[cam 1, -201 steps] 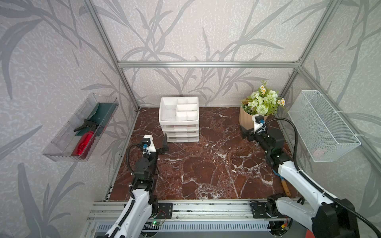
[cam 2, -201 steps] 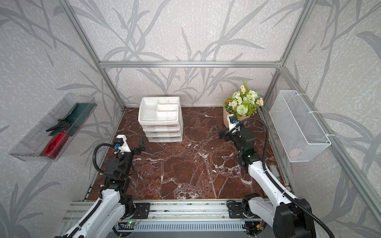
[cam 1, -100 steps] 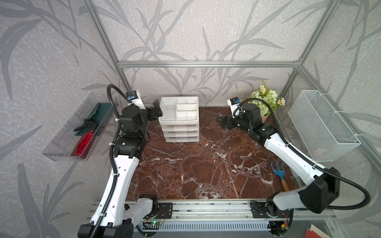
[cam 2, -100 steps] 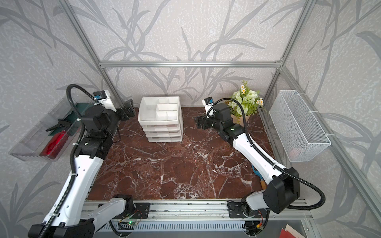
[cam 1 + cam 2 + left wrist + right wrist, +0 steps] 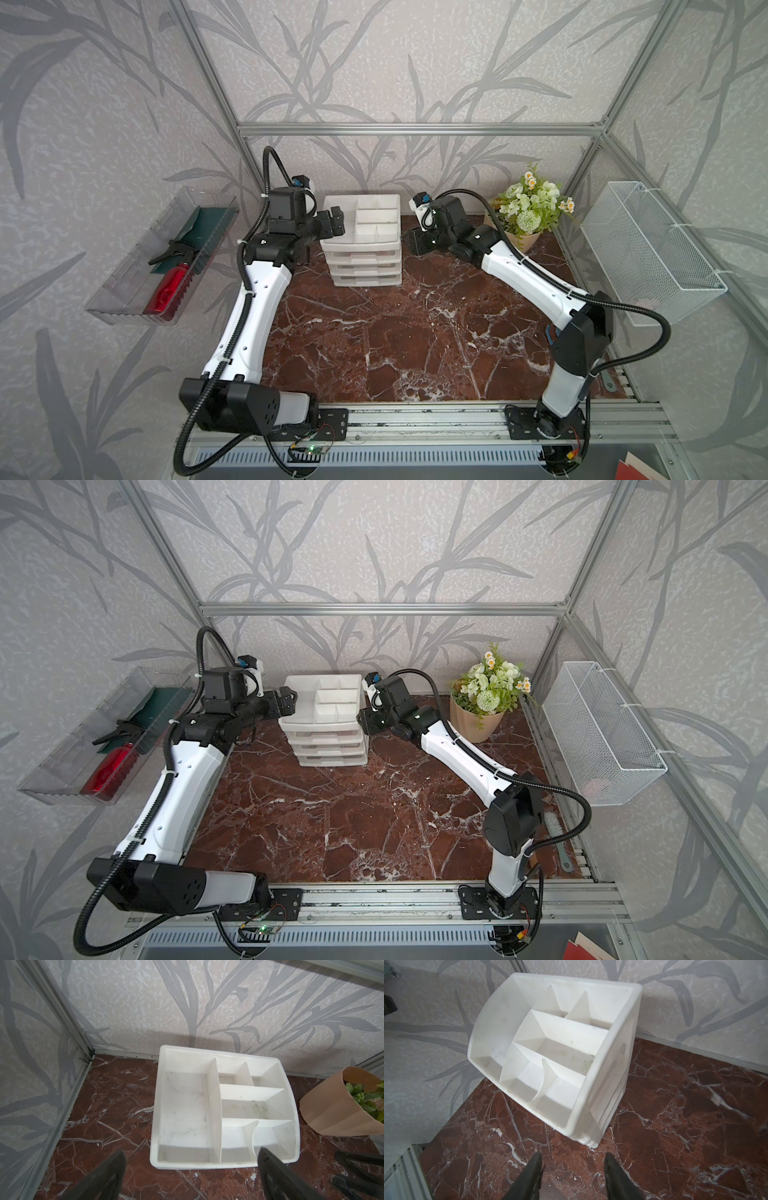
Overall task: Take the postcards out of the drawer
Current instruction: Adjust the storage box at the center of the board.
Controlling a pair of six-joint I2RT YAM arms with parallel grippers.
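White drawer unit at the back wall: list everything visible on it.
The drawer unit is white, faintly translucent plastic, standing upright on the marble tabletop by the back wall. Its open top tray has six empty, scuffed compartments: one large, one long and four small, with one divider curved. Below are three stacked drawers, all shut, contents hidden. The left tool and right tool flank it, both open, neither seen touching it.

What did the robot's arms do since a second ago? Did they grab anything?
Both arms unfolded from near the front rail and reached back to the white drawer unit: left gripper at its left side, right gripper at its right. Neither took hold of anything; both are open. The drawers stayed shut; the unit and flower pot did not move.
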